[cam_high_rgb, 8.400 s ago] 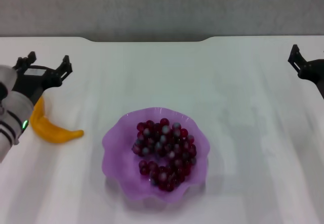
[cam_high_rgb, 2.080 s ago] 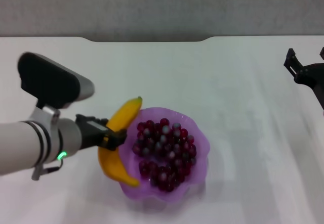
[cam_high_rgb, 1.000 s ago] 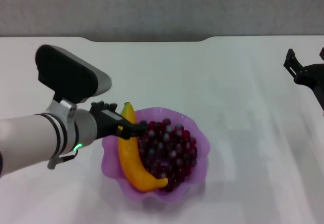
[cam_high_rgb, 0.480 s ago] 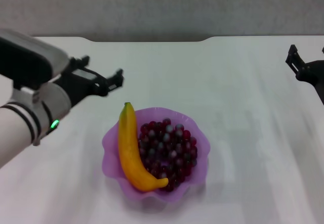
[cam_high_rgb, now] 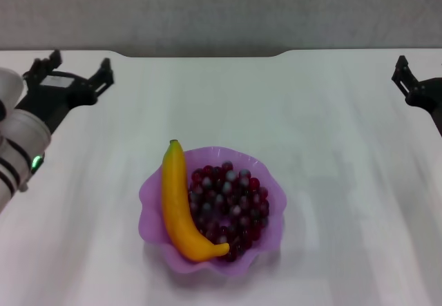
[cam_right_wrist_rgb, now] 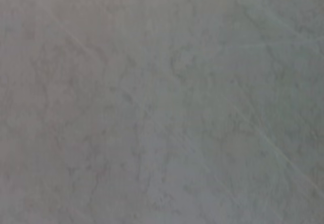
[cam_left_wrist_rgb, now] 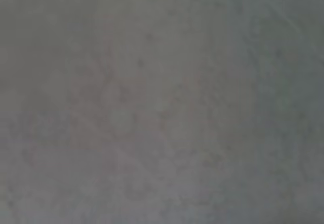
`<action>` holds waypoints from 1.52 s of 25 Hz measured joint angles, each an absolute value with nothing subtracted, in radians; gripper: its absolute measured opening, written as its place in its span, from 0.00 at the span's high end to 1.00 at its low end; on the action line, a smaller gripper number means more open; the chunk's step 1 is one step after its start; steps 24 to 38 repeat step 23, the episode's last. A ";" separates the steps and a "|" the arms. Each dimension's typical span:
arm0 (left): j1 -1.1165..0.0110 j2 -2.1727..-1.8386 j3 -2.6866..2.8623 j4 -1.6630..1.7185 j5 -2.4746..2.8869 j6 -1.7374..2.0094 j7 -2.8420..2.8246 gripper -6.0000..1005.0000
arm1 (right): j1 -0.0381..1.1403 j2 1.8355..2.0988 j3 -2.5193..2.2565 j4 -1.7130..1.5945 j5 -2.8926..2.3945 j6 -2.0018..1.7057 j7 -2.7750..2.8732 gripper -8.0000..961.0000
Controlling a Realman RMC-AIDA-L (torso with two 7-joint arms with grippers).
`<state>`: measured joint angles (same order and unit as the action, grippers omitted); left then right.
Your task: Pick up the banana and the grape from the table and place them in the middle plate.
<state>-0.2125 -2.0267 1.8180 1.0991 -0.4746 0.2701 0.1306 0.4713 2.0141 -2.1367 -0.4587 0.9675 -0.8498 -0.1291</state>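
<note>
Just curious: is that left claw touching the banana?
Apart. The head view shows the left gripper open over bare table, far from the banana in the plate.

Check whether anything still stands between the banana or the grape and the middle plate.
Nothing does: the banana and the grape both lie inside the middle plate, banana along its left side. The left gripper is open, empty, over the table's far left; the right gripper sits at the right edge.

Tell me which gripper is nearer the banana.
Left. The left gripper hovers up-left of the banana; the right gripper sits at the far right edge, well beyond the plate.
</note>
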 joint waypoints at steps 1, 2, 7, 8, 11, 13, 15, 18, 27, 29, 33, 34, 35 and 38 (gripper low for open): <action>-0.224 -2.027 1.810 1.070 -0.475 0.287 0.124 0.11 | 0.472 2.014 -2.136 -0.459 0.968 -0.850 -0.129 0.11; -0.237 -2.027 1.803 1.037 -0.475 0.308 0.121 0.11 | 0.474 2.014 -2.136 -0.459 0.968 -0.850 -0.129 0.11; -0.311 -2.029 1.798 0.833 -0.475 0.461 0.092 0.11 | 0.476 2.014 -2.133 -0.446 0.969 -0.878 -0.102 0.11; -0.319 -2.029 1.800 0.809 -0.475 0.485 0.073 0.11 | 0.476 2.014 -2.132 -0.439 0.969 -0.885 -0.088 0.11; -0.338 -2.028 1.802 0.737 -0.474 0.555 -0.002 0.11 | 0.491 2.013 -2.131 -0.401 0.969 -0.899 -0.030 0.11; -0.351 -2.028 1.798 0.693 -0.471 0.582 -0.039 0.11 | 0.501 2.013 -2.134 -0.377 0.967 -0.910 -0.007 0.11; -0.370 -2.027 1.798 0.650 -0.466 0.598 -0.059 0.11 | 0.506 2.013 -2.136 -0.362 0.963 -0.918 0.004 0.11; -0.387 -2.027 1.798 0.623 -0.464 0.610 -0.061 0.11 | 0.506 2.014 -2.136 -0.360 0.964 -0.925 0.007 0.12; -0.400 -2.029 1.806 0.608 -0.463 0.613 -0.059 0.11 | 0.506 2.014 -2.133 -0.342 0.966 -0.951 0.000 0.13; -0.400 -2.029 1.806 0.608 -0.463 0.613 -0.059 0.11 | 0.506 2.014 -2.133 -0.342 0.966 -0.951 0.000 0.13; -0.400 -2.029 1.806 0.608 -0.463 0.613 -0.059 0.11 | 0.506 2.014 -2.133 -0.342 0.966 -0.951 0.000 0.13; -0.400 -2.029 1.806 0.608 -0.463 0.613 -0.059 0.11 | 0.506 2.014 -2.133 -0.342 0.966 -0.951 0.000 0.13; -0.400 -2.029 1.806 0.608 -0.463 0.613 -0.059 0.11 | 0.506 2.014 -2.133 -0.342 0.966 -0.951 0.000 0.13; -0.400 -2.029 1.806 0.608 -0.463 0.613 -0.059 0.11 | 0.506 2.014 -2.133 -0.342 0.966 -0.951 0.000 0.13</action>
